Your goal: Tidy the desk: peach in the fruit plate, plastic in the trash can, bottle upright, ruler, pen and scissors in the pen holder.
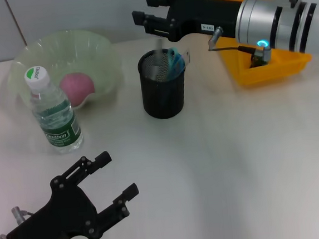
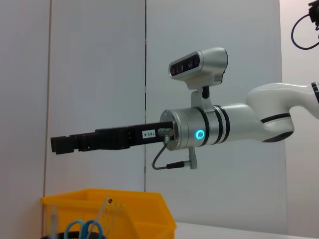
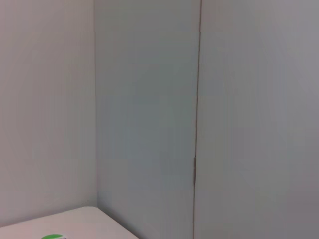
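Two arms: right gripper [image 1: 146, 13] above pen holder [image 1: 163, 91], left gripper [image 1: 117, 176] low.

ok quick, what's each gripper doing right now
Left gripper: open, empty, low over the table.
Right gripper: open, empty, above the pen holder.

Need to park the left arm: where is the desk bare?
Bare white desk runs from the black mesh pen holder toward the near right edge. It is crowded around the clear water bottle and pale green fruit plate. The left hand is open.
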